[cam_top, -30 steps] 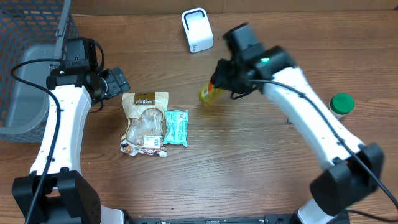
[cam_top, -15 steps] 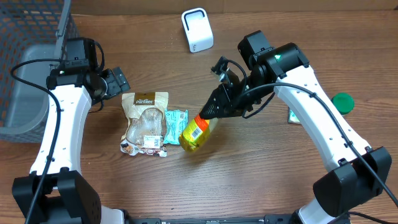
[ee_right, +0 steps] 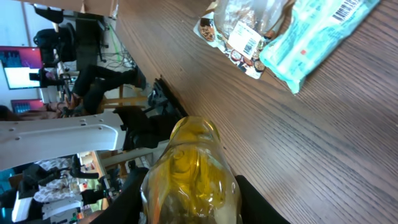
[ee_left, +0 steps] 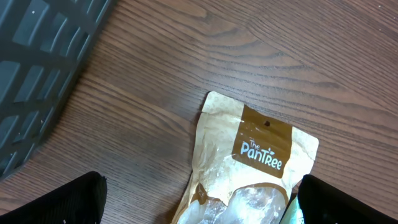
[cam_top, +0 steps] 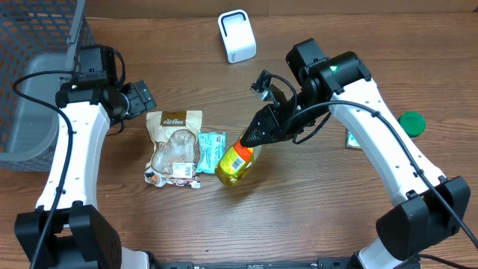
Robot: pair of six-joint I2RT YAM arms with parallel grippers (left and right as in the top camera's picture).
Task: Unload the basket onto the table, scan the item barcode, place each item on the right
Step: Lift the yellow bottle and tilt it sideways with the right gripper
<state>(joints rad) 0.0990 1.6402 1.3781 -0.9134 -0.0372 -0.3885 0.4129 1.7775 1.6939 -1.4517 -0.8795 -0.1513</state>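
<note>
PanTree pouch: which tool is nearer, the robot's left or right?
Left. The left tool hovers open by the top edge of the PanTree pouch; the right tool, gripping the yellow bottle, is beyond the teal packet.

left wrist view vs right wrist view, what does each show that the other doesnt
Only left wrist: the grey mesh basket and the PanTree logo on the snack pouch. Only right wrist: the yellow bottle close up, and the barcode on the teal packet. Both: the snack pouch lying on the wooden table.

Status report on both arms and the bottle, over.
Left gripper open, by the snack pouch. Right gripper shut on yellow bottle, tilted. Nothing between it and white scanner.
</note>
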